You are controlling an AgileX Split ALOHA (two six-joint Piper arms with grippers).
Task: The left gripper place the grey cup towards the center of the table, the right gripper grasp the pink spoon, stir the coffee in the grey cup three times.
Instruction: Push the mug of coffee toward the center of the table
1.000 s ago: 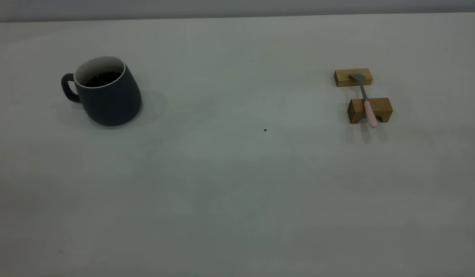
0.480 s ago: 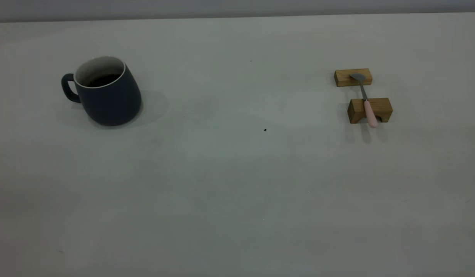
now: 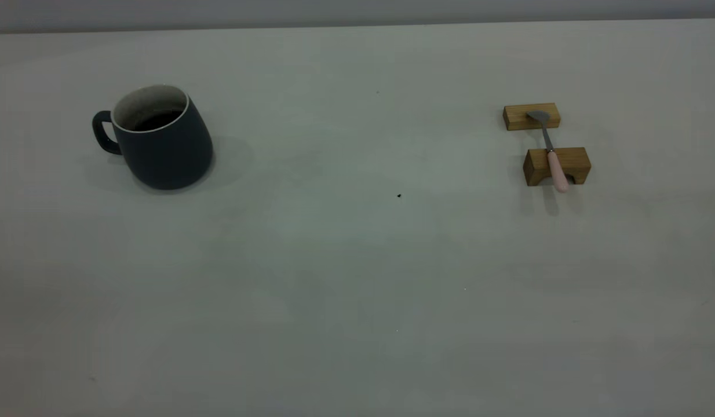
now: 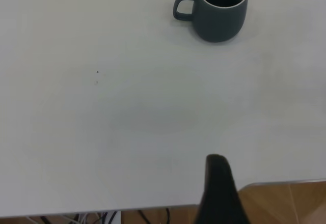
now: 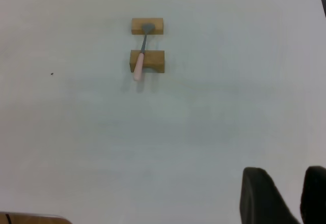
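Two wooden blocks (image 3: 547,145) support the pink spoon (image 3: 551,154); the right gripper (image 5: 288,196) is held apart, the left gripper is open.

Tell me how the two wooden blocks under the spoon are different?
The far block is flat and solid, while the near block is taller with an arch cut underneath. The spoon rests its grey bowl on the far block and its pink handle over the near block. Both are light brown wood, standing on the table.

Dim, even overhead light; soft shadows beside the grey cup (image 3: 160,139).
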